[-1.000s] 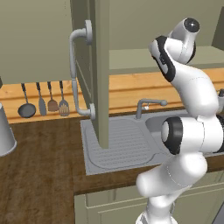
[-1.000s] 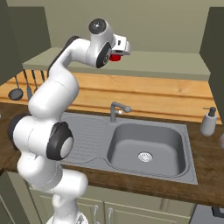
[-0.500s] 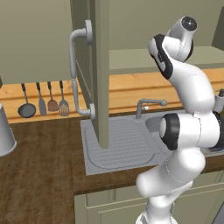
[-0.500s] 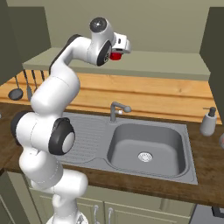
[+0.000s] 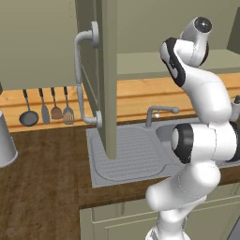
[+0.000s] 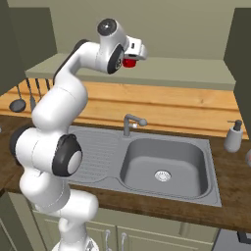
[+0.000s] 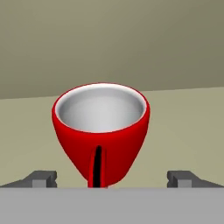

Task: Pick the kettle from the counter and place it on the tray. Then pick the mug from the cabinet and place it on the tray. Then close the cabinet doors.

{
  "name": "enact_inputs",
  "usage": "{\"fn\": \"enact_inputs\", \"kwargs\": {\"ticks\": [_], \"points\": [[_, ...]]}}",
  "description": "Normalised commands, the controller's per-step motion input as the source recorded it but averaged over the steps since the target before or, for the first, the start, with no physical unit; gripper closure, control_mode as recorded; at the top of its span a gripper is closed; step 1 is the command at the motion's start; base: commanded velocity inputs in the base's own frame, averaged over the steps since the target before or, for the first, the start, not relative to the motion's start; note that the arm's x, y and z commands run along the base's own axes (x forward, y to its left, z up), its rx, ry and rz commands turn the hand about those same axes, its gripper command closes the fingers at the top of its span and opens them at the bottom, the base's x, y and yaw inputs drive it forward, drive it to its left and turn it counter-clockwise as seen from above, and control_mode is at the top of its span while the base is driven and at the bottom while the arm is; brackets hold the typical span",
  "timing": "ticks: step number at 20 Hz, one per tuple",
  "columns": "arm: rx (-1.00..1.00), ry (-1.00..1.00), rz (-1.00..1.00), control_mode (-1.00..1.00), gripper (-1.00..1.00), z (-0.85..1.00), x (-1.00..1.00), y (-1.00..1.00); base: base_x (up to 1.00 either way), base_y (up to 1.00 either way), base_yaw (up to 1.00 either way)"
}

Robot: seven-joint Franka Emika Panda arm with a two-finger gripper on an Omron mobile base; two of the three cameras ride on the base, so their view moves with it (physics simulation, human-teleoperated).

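The red mug (image 7: 101,131) stands upright on the pale shelf (image 6: 186,73) of the cabinet, its handle turned toward the hand. In the hand view my gripper (image 7: 112,177) is open, with one fingertip (image 7: 41,177) on each side of the mug's base and clear of it. The right base view has the hand raised to shelf height, the gripper (image 6: 132,59) right at the mug (image 6: 129,62). Both cabinet doors stand open: the left one (image 5: 105,70) with its curved bar handle (image 5: 79,70), the right one (image 6: 240,49) at the frame edge. The kettle and the tray are out of view.
Below the shelf the dark wood counter (image 6: 235,186) holds the steel sink (image 6: 162,166) with its faucet (image 6: 131,121). A soap dispenser (image 6: 234,137) stands at the right. Utensils (image 5: 47,110) hang on the back wall, and a grey cylinder (image 5: 4,145) stands far left.
The hand has crept slightly closer to the mug. The jaws stay open and the mug has not moved.
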Motion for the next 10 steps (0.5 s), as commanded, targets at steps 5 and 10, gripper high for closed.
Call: {"fn": "enact_inputs", "kwargs": {"ticks": [5, 10], "points": [[0.01, -0.02, -0.04, -1.00, 1.00, -0.03, -0.02, 0.01, 0.00, 0.00, 0.00], [0.01, 0.00, 0.00, -1.00, 1.00, -0.15, 0.15, 0.01, 0.00, 0.00, 0.00]]}}
